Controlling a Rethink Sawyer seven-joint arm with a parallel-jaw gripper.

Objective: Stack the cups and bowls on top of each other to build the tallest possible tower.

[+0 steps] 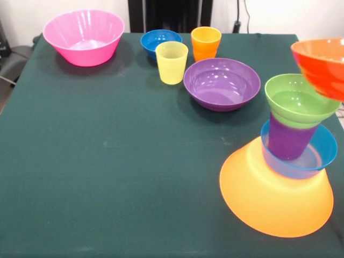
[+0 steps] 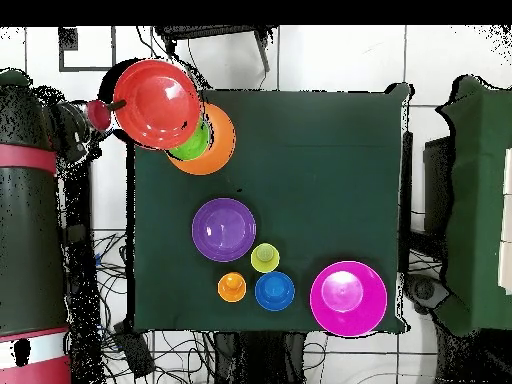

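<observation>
Orange-red bowl point(image 1: 324, 65) above tower point(image 1: 293, 161), held by gripper

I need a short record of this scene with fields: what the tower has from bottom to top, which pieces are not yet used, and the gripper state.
tower: upturned yellow-orange bowl, light blue bowl, purple cup, green bowl on top
loose bowls: pink bowl, purple bowl, dark blue bowl
loose cups: yellow cup, orange cup
gripper: holding the orange-red bowl

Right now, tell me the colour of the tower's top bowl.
Green bowl; the front view shows it best.
</observation>
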